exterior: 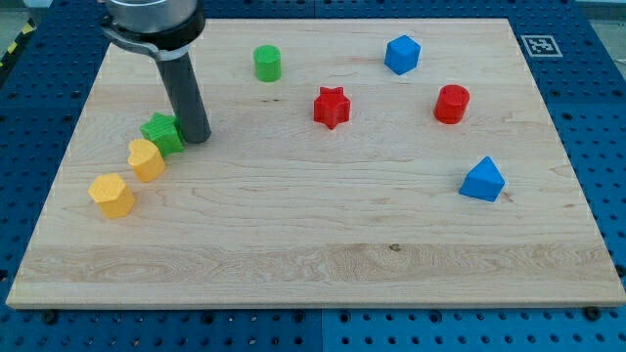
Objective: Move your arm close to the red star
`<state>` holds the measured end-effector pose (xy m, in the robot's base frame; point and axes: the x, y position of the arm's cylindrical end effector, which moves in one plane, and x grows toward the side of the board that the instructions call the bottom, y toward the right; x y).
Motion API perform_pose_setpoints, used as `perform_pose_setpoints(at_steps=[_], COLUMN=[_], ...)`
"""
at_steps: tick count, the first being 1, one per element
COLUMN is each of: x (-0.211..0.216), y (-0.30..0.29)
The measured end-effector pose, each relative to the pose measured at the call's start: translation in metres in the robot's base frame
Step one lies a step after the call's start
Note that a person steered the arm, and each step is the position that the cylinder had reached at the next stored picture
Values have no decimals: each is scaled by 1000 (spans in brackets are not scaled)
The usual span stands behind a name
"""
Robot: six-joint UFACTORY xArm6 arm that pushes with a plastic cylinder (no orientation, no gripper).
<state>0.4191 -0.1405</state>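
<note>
The red star (332, 107) lies on the wooden board (313, 235), a little above the middle. My tip (197, 139) rests on the board at the left, touching the right side of a green star block (161, 133). The red star is well off to the right of the tip and slightly higher in the view, with bare wood between them.
A yellow heart-like block (146, 159) and a yellow hexagon-like block (112, 195) lie below-left of the green star. A green cylinder (267, 63) is at the top. A blue block (401, 54), a red cylinder (452, 104) and a blue wedge (483, 180) are on the right.
</note>
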Motion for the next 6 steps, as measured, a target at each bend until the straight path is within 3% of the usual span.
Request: perform_pose_setpoints(at_steps=[1, 2, 3, 4, 5, 6], x=[-53, -33, -17, -42, -73, -53], y=[-52, -126, -51, 60, 12, 28])
